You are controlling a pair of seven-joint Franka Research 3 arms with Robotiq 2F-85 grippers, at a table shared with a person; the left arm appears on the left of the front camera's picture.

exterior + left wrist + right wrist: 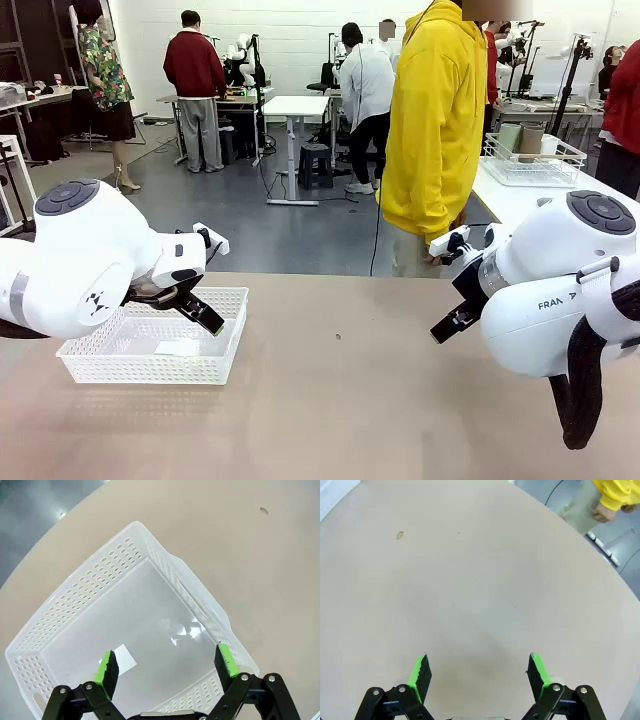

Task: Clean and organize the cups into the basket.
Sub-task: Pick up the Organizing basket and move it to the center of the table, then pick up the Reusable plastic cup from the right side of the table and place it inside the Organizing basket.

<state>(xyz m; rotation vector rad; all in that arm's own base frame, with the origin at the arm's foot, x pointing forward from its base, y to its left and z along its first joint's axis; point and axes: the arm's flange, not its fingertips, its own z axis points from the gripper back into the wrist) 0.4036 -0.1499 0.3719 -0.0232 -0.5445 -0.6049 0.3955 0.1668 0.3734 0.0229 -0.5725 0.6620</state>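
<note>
Basket (150, 350) sits at the left of the bench (380, 400), with a white paper slip (123, 658) on its floor. Left pincer (167, 662) hangs over the basket's open top, fingers wide apart, nothing between them. Right pincer (477, 672) is at the right over bare bench, likewise spread and carrying nothing. Cups (520, 138) look to stand in a wire rack (535, 172) on a far-right table, past the person in yellow (435, 130).

Judgement: opening step, no cup loaded yet. The next move needs a cup brought within reach, likely by handover, then a grasp across its tapered body.

"FRAN" lettering, on white right arm (556, 301)
</note>
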